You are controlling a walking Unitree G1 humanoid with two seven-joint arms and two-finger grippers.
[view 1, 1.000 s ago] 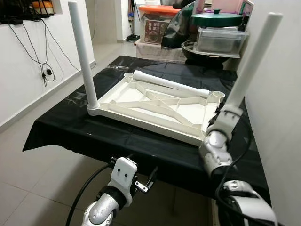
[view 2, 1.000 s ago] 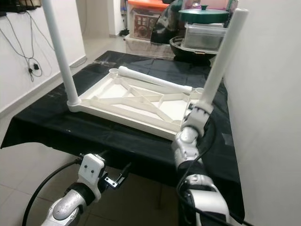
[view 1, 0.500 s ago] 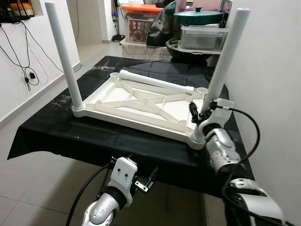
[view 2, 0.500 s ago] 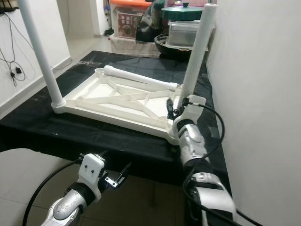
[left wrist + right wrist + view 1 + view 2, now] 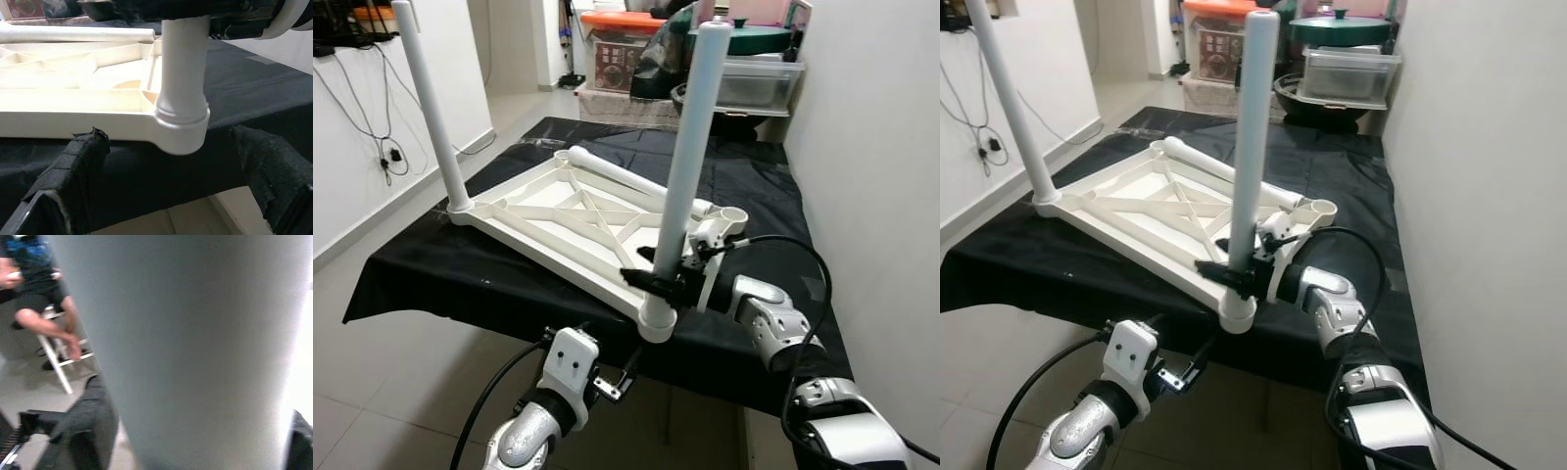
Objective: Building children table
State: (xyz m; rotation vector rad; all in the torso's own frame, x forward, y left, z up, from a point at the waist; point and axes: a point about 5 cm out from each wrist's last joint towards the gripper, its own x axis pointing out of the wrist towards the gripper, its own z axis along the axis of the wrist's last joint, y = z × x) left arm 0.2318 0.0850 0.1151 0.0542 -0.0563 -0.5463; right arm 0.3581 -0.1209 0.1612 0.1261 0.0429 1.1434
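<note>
At the top of the frame, beyond the far end of the black-draped tabletop, stands a clear plastic box with a dark green lid on top; what is in the box I cannot make out. Further back sits an orange-lidded bin whose contents are a blur.

The white children's table frame lies upside down across the middle of the tabletop. One leg stands upright in its socket at the upper left of the frame. A second leg stands upright in the near corner socket, just right of centre. A third, loose leg lies flat along the frame's far edge.

The right gripper reaches in from the lower right, forearm bent and level over the tabletop, its black fingers clamped around the base of that second leg just above the socket. The left gripper hangs low at the bottom of the frame, in front of the tabletop edge, fingers spread apart and holding nothing.
</note>
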